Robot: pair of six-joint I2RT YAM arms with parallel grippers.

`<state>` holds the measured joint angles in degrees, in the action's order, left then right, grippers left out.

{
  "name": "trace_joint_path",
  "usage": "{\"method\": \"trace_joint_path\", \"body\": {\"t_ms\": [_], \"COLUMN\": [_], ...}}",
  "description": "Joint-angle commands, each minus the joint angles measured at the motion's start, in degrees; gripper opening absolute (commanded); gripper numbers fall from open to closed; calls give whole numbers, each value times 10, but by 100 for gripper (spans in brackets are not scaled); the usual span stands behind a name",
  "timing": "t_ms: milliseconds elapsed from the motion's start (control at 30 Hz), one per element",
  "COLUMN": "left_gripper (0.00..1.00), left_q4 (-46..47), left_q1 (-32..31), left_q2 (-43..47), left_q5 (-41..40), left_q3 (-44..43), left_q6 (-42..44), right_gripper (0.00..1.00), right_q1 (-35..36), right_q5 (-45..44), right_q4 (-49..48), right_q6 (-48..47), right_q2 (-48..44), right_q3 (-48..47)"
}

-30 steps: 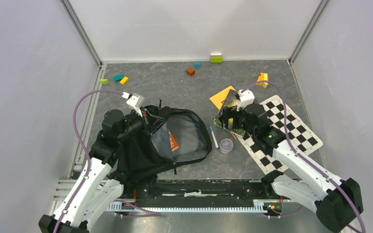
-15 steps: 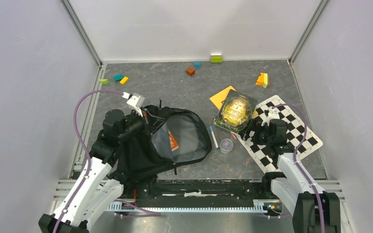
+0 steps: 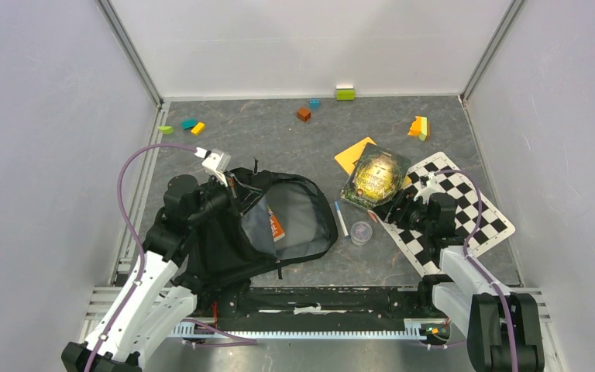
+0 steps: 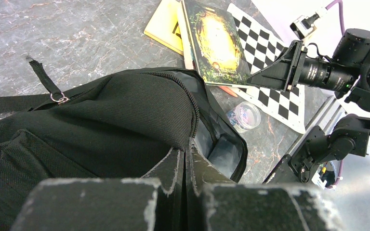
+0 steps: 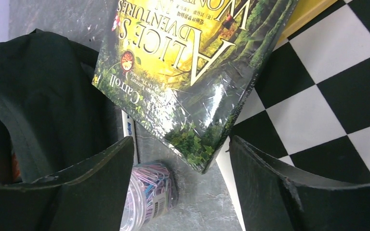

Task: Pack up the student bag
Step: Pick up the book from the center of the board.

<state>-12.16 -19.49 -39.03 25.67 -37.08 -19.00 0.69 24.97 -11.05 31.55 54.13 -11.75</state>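
The student bag [image 3: 294, 221] is a black backpack lying open at centre left, its grey lining showing and an orange-white item [image 3: 276, 225] inside. My left gripper [image 3: 232, 190] is shut on the bag's opening rim [image 4: 188, 144] and holds it up. A green-yellow Alice book [image 3: 376, 176] lies flat, partly on a yellow notepad [image 3: 351, 153] and the checkered board [image 3: 465, 209]. My right gripper [image 3: 393, 208] is open and empty, low at the book's near corner [image 5: 197, 159], jaws either side of it without touching.
A clear jar of paper clips [image 3: 362, 232] and a pen [image 3: 341, 218] lie between the bag and the book; the jar sits by my right gripper's left finger [image 5: 96, 178]. Small coloured blocks [image 3: 303, 114] are scattered along the back wall.
A second ago my right gripper was open above the book. The book still lies flat, and the gripper has come down and sits open at the book's near corner. The left arm has not moved.
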Motion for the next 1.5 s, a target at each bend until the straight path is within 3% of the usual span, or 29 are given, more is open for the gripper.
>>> {"method": "trace_joint_path", "body": {"t_ms": [0,233,400,533,633,800,933,1467], "left_gripper": [2,2,2,2,2,2,2,2], "left_q4": [33,33,33,33,30,30,31,32], "left_q1": [-1,-1,-1,-1,-1,-1,-1,-1], "left_q2": [13,12,13,16,16,18,16,11], "left_q5": [5,3,4,4,3,4,5,5], "left_q3": [-10,-10,-11,-11,-12,-12,-12,-10], "left_q6": [10,10,9,10,11,11,11,10], "right_gripper": [76,53,29,20,23,45,53,57], "right_q1": [-2,-2,-1,-1,-2,-2,-2,2], "right_q5": [23,34,26,17,-1,9,22,76], "right_q4": [-56,-82,-81,-81,-74,-104,-138,-329], "right_q6": [21,38,41,47,50,76,100,223], "right_q2": [12,27,18,15,17,15,1,55], "right_q3": [6,14,18,17,20,47,76,144]}}
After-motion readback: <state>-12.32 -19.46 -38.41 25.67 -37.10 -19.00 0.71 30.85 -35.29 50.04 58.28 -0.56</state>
